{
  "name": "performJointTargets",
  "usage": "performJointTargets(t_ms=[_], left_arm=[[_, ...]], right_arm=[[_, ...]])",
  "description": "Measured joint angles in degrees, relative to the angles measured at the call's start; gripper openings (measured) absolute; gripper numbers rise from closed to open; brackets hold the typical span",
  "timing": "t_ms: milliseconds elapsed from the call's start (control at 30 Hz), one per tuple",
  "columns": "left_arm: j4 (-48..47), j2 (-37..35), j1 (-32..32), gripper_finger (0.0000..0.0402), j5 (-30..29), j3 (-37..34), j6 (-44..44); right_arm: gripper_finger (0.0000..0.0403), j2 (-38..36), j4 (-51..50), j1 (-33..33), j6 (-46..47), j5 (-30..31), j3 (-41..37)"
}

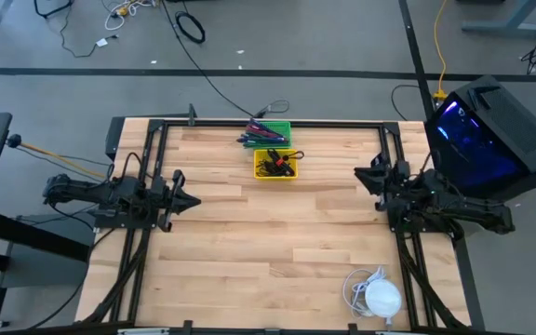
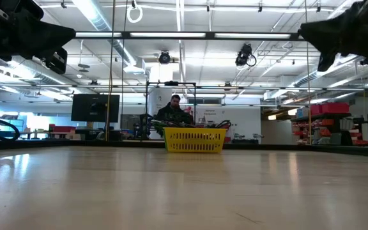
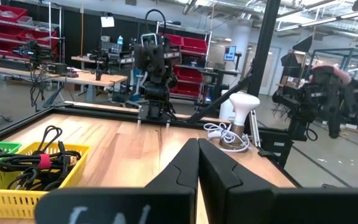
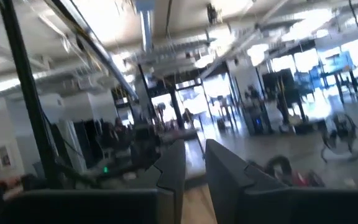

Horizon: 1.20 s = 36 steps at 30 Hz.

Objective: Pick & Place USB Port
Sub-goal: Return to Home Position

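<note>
Wooden table (image 1: 249,270): black cables (image 1: 275,166) in yellow basket (image 1: 275,177) sat well clear of the clenched left gripper (image 1: 194,201) and barely-parted right gripper (image 1: 359,173).

Not a word or number I can read anywhere. The pale marks (image 3: 110,214) on the dark body behind the left pincer (image 3: 197,149), bottom of frame, are too blurred to make out.
</note>
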Motion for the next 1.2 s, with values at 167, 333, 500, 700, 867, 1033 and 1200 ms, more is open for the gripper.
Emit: performJointTargets(t_ms=[167,333,500,700,867,1033,1200], left_arm=[[0.0,-0.1,0.0,0.0012,0.0,0.0,0.0],[0.0,-0.1,0.0,0.0012,0.0,0.0,0.0],[0.0,-0.1,0.0,0.0012,0.0,0.0,0.0],[0.0,-0.2,0.0,0.0012,0.0,0.0,0.0],[0.0,-0.2,0.0,0.0012,0.0,0.0,0.0],[0.0,-0.2,1.3,0.0012,0.0,0.0,0.0],[0.0,-0.2,3.9,0.0012,0.0,0.0,0.0]], right_arm=[[0.0063,0.0,-11.8,0.2,0.0,0.0,-0.1],[0.0063,0.2,-18.7,2.0,0.0,-0.3,-0.1],[0.0063,0.4,-18.6,5.2,0.0,-0.5,-0.1],[0.0063,0.4,-18.5,7.8,0.0,-0.6,-0.1],[0.0063,0.4,-18.3,7.8,0.0,0.3,-0.1],[0.0063,0.4,-18.3,7.8,0.0,0.3,-0.1],[0.0063,0.4,-18.3,7.8,0.0,0.3,-0.1]])
